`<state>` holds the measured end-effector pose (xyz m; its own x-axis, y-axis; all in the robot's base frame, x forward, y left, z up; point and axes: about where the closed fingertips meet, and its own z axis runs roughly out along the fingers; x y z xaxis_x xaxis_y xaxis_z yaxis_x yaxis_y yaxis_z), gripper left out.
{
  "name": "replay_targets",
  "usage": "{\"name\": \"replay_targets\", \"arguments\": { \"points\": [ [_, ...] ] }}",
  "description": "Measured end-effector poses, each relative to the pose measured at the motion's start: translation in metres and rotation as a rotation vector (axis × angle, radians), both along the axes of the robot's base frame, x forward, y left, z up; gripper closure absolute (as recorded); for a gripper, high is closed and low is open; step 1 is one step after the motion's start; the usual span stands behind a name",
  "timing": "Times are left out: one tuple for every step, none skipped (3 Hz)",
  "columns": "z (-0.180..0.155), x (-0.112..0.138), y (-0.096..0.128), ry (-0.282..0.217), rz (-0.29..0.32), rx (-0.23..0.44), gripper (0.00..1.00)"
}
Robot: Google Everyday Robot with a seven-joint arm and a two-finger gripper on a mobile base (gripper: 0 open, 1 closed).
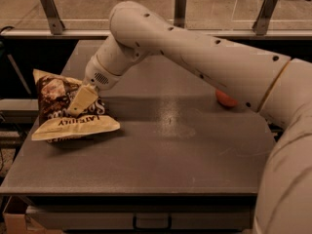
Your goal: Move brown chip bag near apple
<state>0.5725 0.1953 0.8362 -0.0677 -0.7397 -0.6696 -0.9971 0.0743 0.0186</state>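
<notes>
The brown chip bag [73,125] is at the left edge of the grey table [170,155]. Its cream "LATE JULY" end faces me and is raised off the surface, with a shadow under it. My gripper [79,104] reaches down from the right onto the bag's middle and is closing on the bag. One cream finger [83,97] shows against the dark brown part. The apple [225,99] is red-orange and sits at the right side of the table. It is mostly hidden behind my arm, well apart from the bag.
My large white arm [204,57] spans the table from the right to the bag. A rail with metal posts [49,8] runs behind the table. A drawer handle [152,222] is under the front edge.
</notes>
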Motion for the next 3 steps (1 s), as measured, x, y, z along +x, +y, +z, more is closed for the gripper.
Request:
{"name": "replay_targets", "arguments": {
  "points": [
    [0.003,0.000,0.000,0.000,0.000,0.000,1.00],
    [0.003,0.000,0.000,-0.001,-0.001,0.000,1.00],
    [0.066,0.031,-0.060,-0.137,-0.136,0.047,1.00]
  ]
}}
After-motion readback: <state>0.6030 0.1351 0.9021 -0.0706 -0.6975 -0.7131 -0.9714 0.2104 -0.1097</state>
